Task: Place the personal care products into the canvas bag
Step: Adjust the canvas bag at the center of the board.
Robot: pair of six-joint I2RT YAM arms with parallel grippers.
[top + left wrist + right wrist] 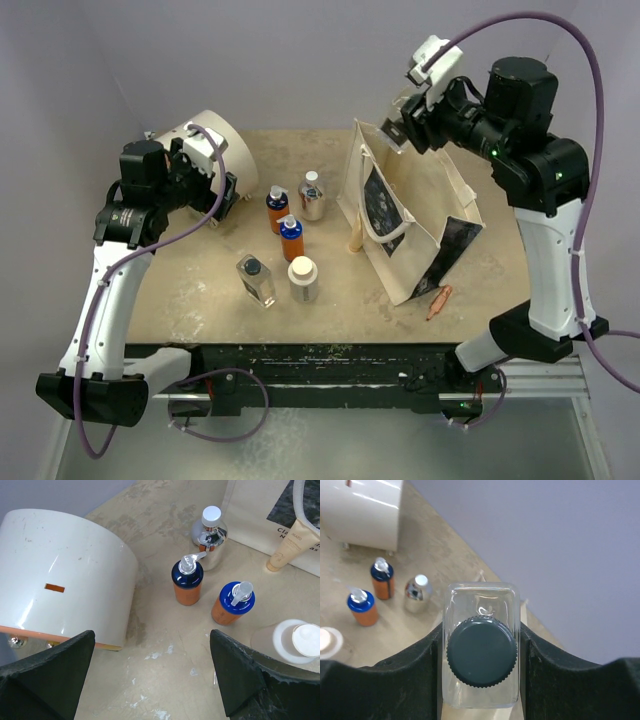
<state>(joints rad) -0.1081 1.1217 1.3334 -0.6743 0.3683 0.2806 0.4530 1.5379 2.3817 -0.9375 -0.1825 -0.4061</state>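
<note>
Your right end effector [481, 675] pinches a clear black-capped bottle [481, 630] above the canvas bag [420, 240]; your left end effector [150, 677] hangs spread.

Bright, even overhead light throws soft short shadows on the table [200, 290]. Glare streaks the drum [65, 570] and silver bottle [212, 547]. Near fingers [45, 680] blur.

The bag [420, 215] stands on the right side of the table [190, 290]. The drum [215, 135] lies at the far left. Five bottles stand between them. The round bottle [312, 196] is farthest. Just left of it is the far pump bottle [277, 208], and the near pump bottle [291, 238] is a little nearer. Nearest of all, the square bottle [256, 279] stands left of the wide bottle [303, 279]. The cone [354, 238] stands against the bag's left side. The stick [438, 301] lies just beside the bag, on its near side. The other square bottle [480, 650] sits between the fingers of the right gripper [402, 128], up above the bag's far end.
</note>
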